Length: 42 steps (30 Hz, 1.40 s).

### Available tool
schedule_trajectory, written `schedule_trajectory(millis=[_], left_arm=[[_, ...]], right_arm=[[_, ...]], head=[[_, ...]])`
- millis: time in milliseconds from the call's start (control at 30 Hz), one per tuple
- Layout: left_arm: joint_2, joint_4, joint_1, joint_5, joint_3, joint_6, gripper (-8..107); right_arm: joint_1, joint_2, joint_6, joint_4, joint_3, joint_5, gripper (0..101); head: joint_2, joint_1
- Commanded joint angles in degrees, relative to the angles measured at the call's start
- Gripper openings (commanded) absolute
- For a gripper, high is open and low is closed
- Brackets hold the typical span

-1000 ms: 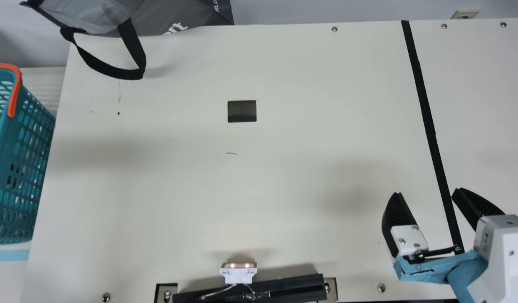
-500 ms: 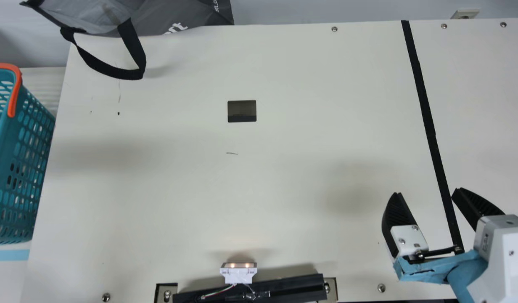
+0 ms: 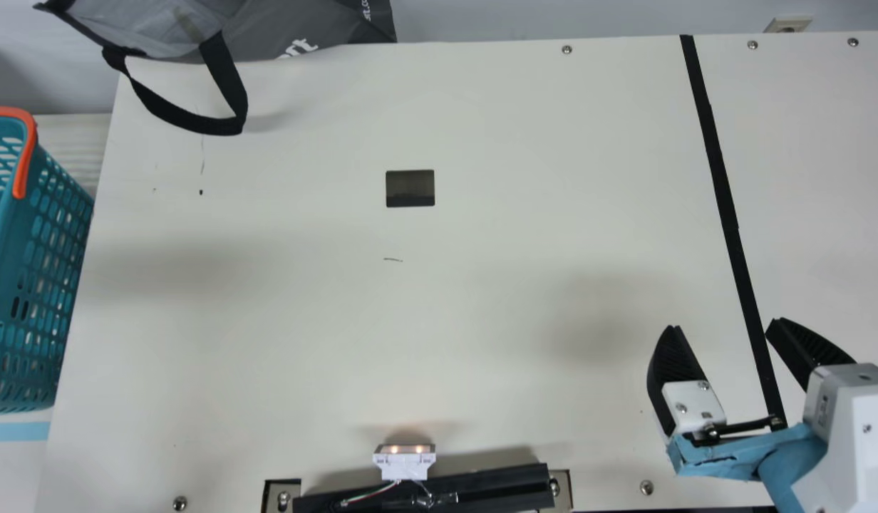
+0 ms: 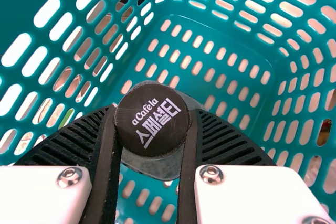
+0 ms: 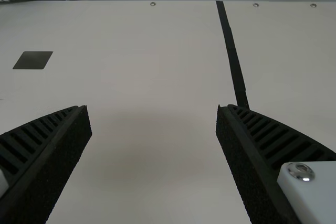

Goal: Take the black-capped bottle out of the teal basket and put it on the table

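Left wrist view: the left hand (image 4: 153, 115) is clamping on the round, black-capped bottle (image 4: 149, 148), its two black ribbed fingers pressing on the cap from opposite sides. White print is showing on the cap's flat top, and the bottle's clear shoulder is peeking out around the cap. The bottle is appearing within the walls of the teal, slotted plastic basket (image 3: 6, 235), with the basket's perforated floor lying behind it; whether the base is touching that floor, cannot tell.

Main view: the basket, bearing an orange plastic handle (image 3: 27, 146), is standing just beside the left edge of the flat cream surface (image 3: 482, 142). The right hand (image 3: 724, 325) is hovering over the surface, well to the right of the basket, its fingers standing wide apart. A long black strip (image 3: 720, 192) is running across the surface, also well to the right of the basket. A grey fabric bag (image 3: 303, 28) is resting beyond the basket and to its right, its black strap (image 3: 225, 78) looping onto the surface
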Motion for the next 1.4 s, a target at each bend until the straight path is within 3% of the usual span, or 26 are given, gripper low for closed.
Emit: schedule_trajectory(millis=[0, 367, 767, 1367], left_arm=[[-0.13, 0.09, 0.24, 0.20, -0.04, -0.06, 0], [-2.93, -0.02, 0.25, 1.59, 0.98, 0.13, 0], [-11.65, 1.42, -2.38, 4.74, 2.72, -2.43, 0], [-24.15, 9.72, -3.83, 11.52, -0.76, -13.21, 0]], right_arm=[[0.00, 0.00, 0.00, 0.00, 0.00, 0.00, 91], [0.00, 0.00, 0.00, 0.00, 0.00, 0.00, 91], [0.00, 0.00, 0.00, 0.00, 0.00, 0.00, 91], [0.00, 0.00, 0.00, 0.00, 0.00, 0.00, 91]], head=[[0.18, -0.21], [0.18, -0.21], [0.18, -0.21], [0.18, -0.21]])
